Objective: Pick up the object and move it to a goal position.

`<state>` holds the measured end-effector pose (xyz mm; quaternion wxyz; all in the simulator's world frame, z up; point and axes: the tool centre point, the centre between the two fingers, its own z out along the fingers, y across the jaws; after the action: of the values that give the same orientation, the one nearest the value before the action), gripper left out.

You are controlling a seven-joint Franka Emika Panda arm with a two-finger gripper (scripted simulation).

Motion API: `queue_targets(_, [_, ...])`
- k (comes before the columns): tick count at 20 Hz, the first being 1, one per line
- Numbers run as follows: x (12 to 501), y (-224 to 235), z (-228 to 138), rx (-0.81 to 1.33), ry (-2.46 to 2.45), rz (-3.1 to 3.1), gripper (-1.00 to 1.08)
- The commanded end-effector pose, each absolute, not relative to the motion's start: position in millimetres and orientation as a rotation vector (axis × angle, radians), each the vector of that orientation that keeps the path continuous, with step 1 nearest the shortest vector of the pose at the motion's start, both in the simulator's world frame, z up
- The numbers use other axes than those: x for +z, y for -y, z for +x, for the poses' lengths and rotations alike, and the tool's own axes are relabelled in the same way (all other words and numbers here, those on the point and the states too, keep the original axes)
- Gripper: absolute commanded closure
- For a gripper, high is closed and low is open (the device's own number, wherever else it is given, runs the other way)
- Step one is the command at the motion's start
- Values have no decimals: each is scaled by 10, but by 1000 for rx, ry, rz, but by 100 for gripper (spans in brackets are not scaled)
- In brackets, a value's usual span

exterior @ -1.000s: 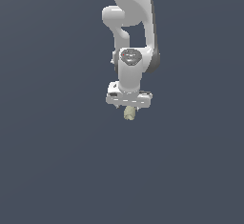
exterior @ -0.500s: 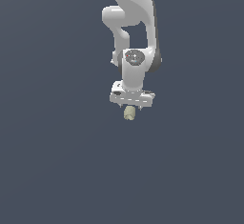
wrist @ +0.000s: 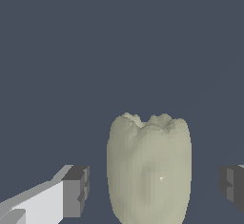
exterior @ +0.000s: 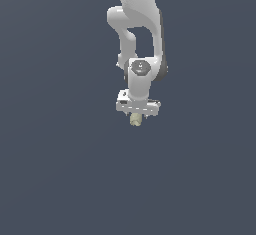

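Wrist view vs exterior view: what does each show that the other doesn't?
Only the wrist view shows the dark finger pads standing apart from the object on both sides, with visible gaps, and its lumpy, ridged end. Only the exterior view shows the white arm above the gripper against the plain grey ground. Both show the pale cream-yellow object between the fingers, nothing else nearby.

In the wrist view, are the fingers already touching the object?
No: a gap shows between each finger and the object on both sides.
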<state>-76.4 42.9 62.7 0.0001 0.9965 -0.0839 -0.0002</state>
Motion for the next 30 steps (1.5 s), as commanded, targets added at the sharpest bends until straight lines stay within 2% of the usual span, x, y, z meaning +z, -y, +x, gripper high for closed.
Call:
queue_targets(1, [513, -431, -769, 0, 265, 3130, -92])
queue_targets(7, [410, -433, -764, 0, 266, 3130, -92])
queue_targets(8, [410, -433, -764, 0, 266, 3130, 108])
queue_targets(21, [434, -411, -772, 1, 266, 3131, 108])
queue_targets(30, [667, -94, -926, 1, 266, 3131, 108])
